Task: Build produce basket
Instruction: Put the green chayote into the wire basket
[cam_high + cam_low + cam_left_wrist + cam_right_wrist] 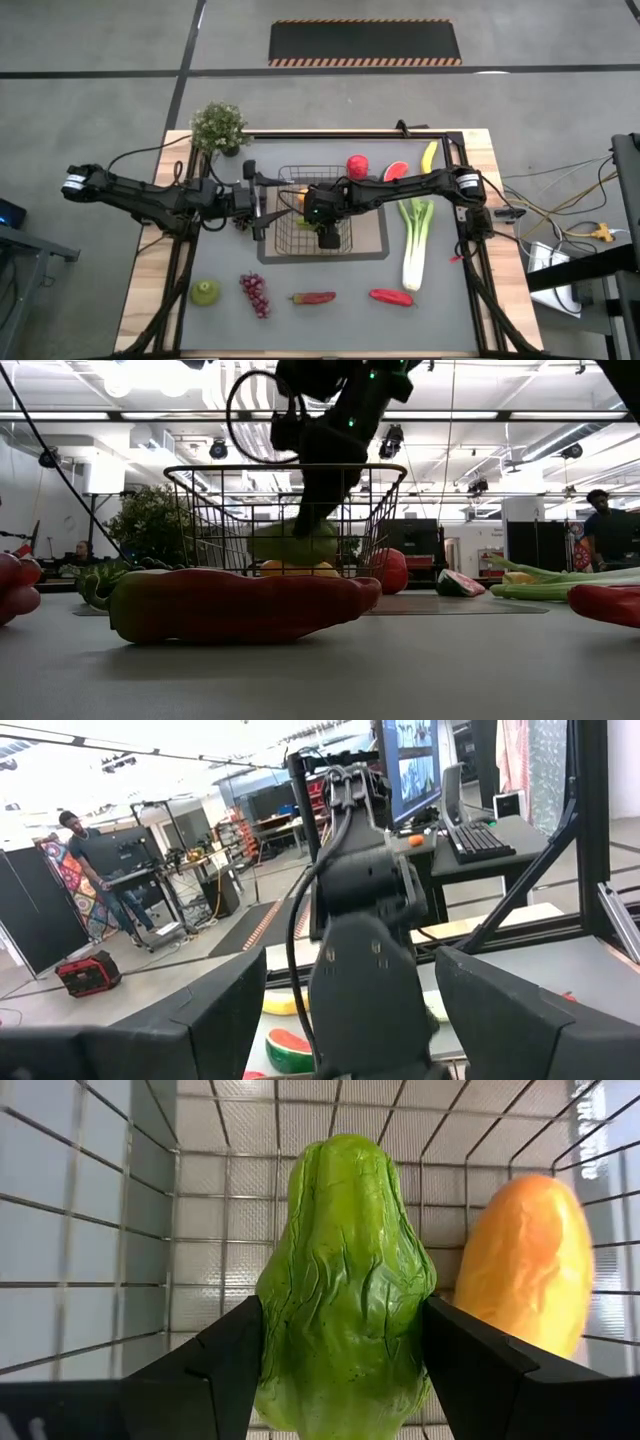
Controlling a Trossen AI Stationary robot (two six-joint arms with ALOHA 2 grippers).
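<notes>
Right end effector (327, 236) lowers a wrinkled green vegetable (345, 1285) into the wire basket (288, 240) at mid-desk.

Its fingers are clamped on the vegetable's sides, holding it inside the basket just beside an orange piece (527, 1265) already lying there. The left end effector (258, 205) waits at the basket's outer side, fingers spread and empty. By the look of it the job is barely begun: apple (357, 166), watermelon slice (397, 170), banana (429, 156), leek (415, 240), two red peppers (313, 297) (391, 296), grapes (254, 292) and pear (205, 292) lie on the desk (150, 300) outside the basket.
</notes>
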